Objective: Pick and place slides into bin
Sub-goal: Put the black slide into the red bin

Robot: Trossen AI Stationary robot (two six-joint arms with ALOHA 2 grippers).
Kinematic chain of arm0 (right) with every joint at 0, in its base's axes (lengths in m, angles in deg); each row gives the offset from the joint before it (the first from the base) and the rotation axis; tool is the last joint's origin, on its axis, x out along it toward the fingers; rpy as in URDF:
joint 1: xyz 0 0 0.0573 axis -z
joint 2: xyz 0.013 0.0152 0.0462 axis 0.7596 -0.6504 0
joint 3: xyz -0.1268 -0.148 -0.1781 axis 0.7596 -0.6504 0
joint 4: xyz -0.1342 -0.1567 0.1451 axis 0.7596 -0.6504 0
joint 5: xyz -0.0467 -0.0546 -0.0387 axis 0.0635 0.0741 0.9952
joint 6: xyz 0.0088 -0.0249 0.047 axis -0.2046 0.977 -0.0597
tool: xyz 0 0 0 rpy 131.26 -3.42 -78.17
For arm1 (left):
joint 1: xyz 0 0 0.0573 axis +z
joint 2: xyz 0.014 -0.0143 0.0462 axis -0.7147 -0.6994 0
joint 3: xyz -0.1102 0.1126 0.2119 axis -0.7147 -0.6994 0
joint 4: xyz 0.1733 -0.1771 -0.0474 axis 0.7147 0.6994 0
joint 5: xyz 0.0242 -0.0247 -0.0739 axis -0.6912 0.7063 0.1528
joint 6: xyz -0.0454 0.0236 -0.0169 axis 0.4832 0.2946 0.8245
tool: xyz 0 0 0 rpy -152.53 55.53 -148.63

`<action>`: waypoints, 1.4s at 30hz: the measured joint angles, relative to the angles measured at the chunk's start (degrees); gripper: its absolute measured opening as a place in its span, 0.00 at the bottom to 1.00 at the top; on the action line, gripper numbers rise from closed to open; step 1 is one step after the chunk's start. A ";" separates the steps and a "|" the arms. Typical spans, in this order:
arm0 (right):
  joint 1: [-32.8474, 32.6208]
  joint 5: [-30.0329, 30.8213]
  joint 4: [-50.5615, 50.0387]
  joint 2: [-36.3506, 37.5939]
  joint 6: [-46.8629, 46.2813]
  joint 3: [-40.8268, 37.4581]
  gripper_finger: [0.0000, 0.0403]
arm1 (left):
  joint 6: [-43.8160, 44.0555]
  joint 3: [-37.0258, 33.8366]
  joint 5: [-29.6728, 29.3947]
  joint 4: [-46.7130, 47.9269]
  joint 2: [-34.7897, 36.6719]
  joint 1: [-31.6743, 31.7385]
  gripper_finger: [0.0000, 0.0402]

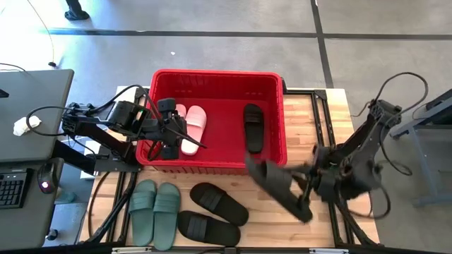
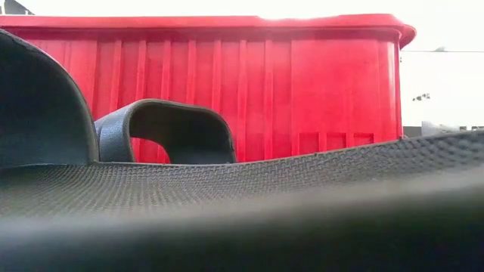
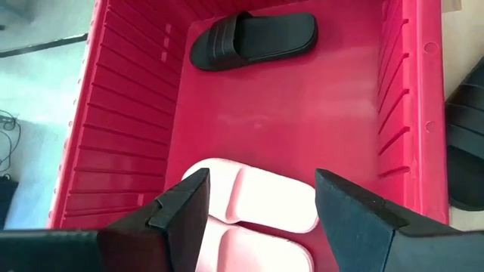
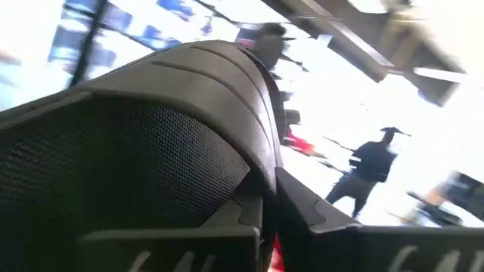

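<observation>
The slides are split: a pink pair (image 1: 191, 128) and one black slide (image 1: 253, 127) lie in the red bin (image 1: 275, 152) at upper centre, while the right tool (image 1: 304, 189), lower right, clenches another black slide (image 1: 277, 186) above the worktop (image 1: 332, 113). We should lift it clear of the rim before letting go over the bare floor of the bin. The left tool (image 1: 168, 129) hovers released over the pink pair; a green pair (image 1: 155, 209) and two black slides (image 1: 212, 213) wait on the wooden worktop, grey floor beyond.

I see a red bin (image 1: 216, 79), pale pink slides (image 1: 189, 127), sage green slides (image 1: 155, 210), black slides (image 1: 212, 212), textured black sole (image 2: 249, 189).
</observation>
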 joint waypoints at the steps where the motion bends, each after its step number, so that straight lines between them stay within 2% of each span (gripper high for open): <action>1: 1.19 0.85 2.77 0.38 2.71 0.00 0.00 | 0.00 0.00 -0.14 0.00 0.00 0.00 0.55; 5: 6.88 1.12 13.42 1.04 11.38 0.00 0.00 | -0.01 0.02 -0.21 0.02 0.00 0.00 0.55; 9: 13.57 1.15 19.87 1.04 13.47 0.00 0.00 | -0.02 0.01 -0.21 0.02 0.00 0.00 0.55; 20: 31.15 0.89 19.42 0.43 10.17 0.00 0.00 | -2.56 0.01 -0.47 0.14 -0.52 0.00 0.55; 25: 38.08 -1.67 18.91 0.45 8.04 0.08 0.00 | -3.97 0.02 -0.55 0.41 -1.13 0.00 0.55; 29: 43.13 -3.53 10.69 -0.54 4.77 4.60 0.00 | -4.54 0.09 -0.62 0.32 -1.82 0.00 0.55; 33: 47.72 -5.37 -4.61 -4.27 -0.45 13.45 0.00 | -5.45 0.04 -1.52 0.41 -2.65 0.00 0.55; 42: 52.79 -6.02 -44.13 -21.58 -16.68 38.06 0.00 | -5.55 0.02 -1.47 1.84 -3.71 0.00 0.55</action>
